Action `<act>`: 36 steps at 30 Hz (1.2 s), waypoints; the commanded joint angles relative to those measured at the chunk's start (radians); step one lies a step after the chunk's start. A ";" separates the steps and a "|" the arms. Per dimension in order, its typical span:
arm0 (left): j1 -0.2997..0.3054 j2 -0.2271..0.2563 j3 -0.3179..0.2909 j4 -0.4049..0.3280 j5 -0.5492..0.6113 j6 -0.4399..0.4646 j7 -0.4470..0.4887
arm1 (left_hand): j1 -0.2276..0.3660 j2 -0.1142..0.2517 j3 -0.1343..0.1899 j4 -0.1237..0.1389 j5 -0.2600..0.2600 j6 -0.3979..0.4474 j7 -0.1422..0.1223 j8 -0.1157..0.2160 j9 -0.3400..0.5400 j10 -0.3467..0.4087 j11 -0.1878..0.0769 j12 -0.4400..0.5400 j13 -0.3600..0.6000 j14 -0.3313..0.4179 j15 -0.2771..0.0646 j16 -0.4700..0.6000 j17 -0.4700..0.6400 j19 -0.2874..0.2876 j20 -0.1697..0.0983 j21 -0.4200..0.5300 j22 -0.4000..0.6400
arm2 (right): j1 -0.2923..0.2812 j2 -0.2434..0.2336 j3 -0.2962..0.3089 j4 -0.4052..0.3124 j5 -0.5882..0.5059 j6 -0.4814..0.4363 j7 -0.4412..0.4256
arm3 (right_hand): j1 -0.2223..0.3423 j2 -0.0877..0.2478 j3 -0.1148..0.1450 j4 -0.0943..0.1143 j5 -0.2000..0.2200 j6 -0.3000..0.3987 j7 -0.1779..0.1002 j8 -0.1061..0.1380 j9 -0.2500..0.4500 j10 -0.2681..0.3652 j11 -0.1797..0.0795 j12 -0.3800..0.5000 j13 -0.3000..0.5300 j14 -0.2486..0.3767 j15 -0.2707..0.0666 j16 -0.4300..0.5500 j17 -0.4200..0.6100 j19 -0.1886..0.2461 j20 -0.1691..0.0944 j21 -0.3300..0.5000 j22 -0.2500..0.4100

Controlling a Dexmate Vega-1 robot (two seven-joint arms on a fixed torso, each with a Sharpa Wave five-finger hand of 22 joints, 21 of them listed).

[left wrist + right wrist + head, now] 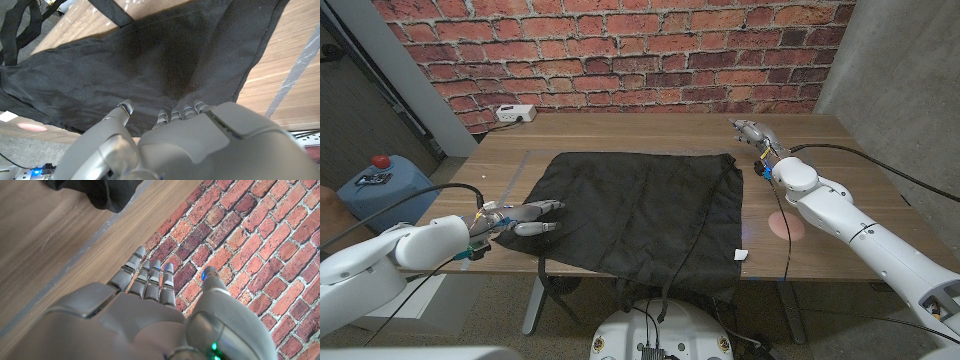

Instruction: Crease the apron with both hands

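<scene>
At the far left of the head view a blue jug [382,187] with a red cap stood on the floor beside the table [820,135]. The left hand [525,218] lay at the apron's [640,215] left edge, fingers stretched out toward the cloth and slightly apart, their tips on or just above the fabric — which, the frames did not settle. In the left wrist view the fingertips [181,112] sat in a row at the black cloth [150,65], the thumb set off to one side, with nothing clamped between them.

The apron lay spread across the middle of the table, dark and roughly square, its near edge hanging over the table's front side. Straps [545,275] trailed down from that edge, and a small white tag [742,254] showed at its near right corner. A white power strip [515,113] sat at the table's back left, by the brick wall [620,50].

The right hand [752,131] hung over the back right part of the table, just beyond the apron's far right corner and clear of it. Its fingers [150,277] were straight and close together, the thumb apart, holding nothing — bare wood and brick lay ahead of them, with a corner of the apron [107,192] off to the side.
</scene>
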 commanded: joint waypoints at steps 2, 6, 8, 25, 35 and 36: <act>-0.020 -0.021 0.054 -0.020 0.108 0.063 0.083 | -0.014 -0.001 -0.001 0.012 -0.004 -0.016 0.003 -0.001 0.000 -0.052 0.009 -0.001 0.001 -0.100 0.005 0.002 0.005 -0.017 -0.001 -0.002 0.003 | 0.002 0.007 0.003 0.021 -0.001 0.026 0.004 | 0.010 0.001 -0.002 0.002 -0.001 0.011 0.001 0.001 0.003 0.008 0.002 0.002 0.001 0.007 -0.004 0.003 0.004 0.011 0.002 -0.001 0.002; -0.029 -0.030 0.085 -0.022 0.137 0.082 0.133 | -0.017 -0.002 -0.002 0.016 -0.005 -0.019 0.004 0.000 0.000 -0.053 0.008 0.000 0.001 -0.098 0.006 0.004 0.005 -0.019 0.000 -0.002 0.003 | 0.005 0.021 0.007 0.055 0.003 0.069 0.008 | 0.012 0.001 -0.003 0.002 -0.001 0.012 0.000 0.000 0.003 0.006 -0.001 0.000 0.001 0.006 -0.005 0.002 0.004 0.010 0.002 -0.002 0.002; -0.032 -0.029 0.101 -0.024 0.157 0.092 0.159 | -0.019 -0.002 -0.002 0.017 -0.006 -0.020 0.004 0.000 0.000 -0.054 0.008 0.000 0.001 -0.097 0.007 0.004 0.005 -0.020 0.001 -0.001 0.003 | 0.007 0.025 0.008 0.067 0.003 0.084 0.008 | 0.012 0.001 -0.003 0.003 -0.001 0.012 0.000 0.000 0.003 0.006 0.000 0.000 0.001 0.006 -0.004 0.002 0.004 0.009 0.001 -0.002 0.002; -0.107 0.040 0.229 -0.006 0.127 0.186 0.185 | -0.039 -0.003 -0.006 0.033 -0.017 -0.064 -0.007 -0.006 0.000 -0.061 0.006 0.003 0.001 -0.098 0.010 0.008 0.006 -0.043 -0.002 -0.003 0.003 | 0.004 0.041 0.015 0.104 0.008 0.127 0.003 | 0.016 0.003 -0.005 0.005 -0.001 0.013 -0.003 -0.002 0.002 0.009 -0.002 -0.003 0.000 0.006 -0.005 0.000 0.005 0.008 0.000 -0.004 0.002; -0.151 0.107 0.295 0.014 0.067 0.210 0.196 | -0.079 -0.016 -0.025 0.062 -0.034 -0.064 -0.010 0.002 0.000 -0.062 0.005 0.005 0.001 -0.102 0.011 0.012 0.013 -0.052 -0.008 0.000 0.003 | 0.005 0.036 0.015 0.097 0.002 0.117 -0.004 | 0.017 0.005 -0.008 0.007 -0.001 0.017 -0.003 -0.003 0.002 0.009 -0.001 -0.005 0.000 0.006 -0.006 -0.001 0.006 0.007 -0.001 -0.005 0.002; -0.153 0.113 0.298 0.015 0.060 0.210 0.200 | -0.086 -0.017 -0.028 0.066 -0.036 -0.062 -0.009 0.003 0.000 -0.061 0.005 0.006 0.001 -0.102 0.011 0.012 0.013 -0.053 -0.007 0.001 0.003 | 0.005 0.036 0.016 0.096 0.002 0.116 -0.004 | 0.017 0.005 -0.008 0.007 -0.001 0.017 -0.004 -0.003 0.002 0.010 -0.001 -0.005 0.000 0.005 -0.006 -0.001 0.006 0.007 -0.001 -0.005 0.002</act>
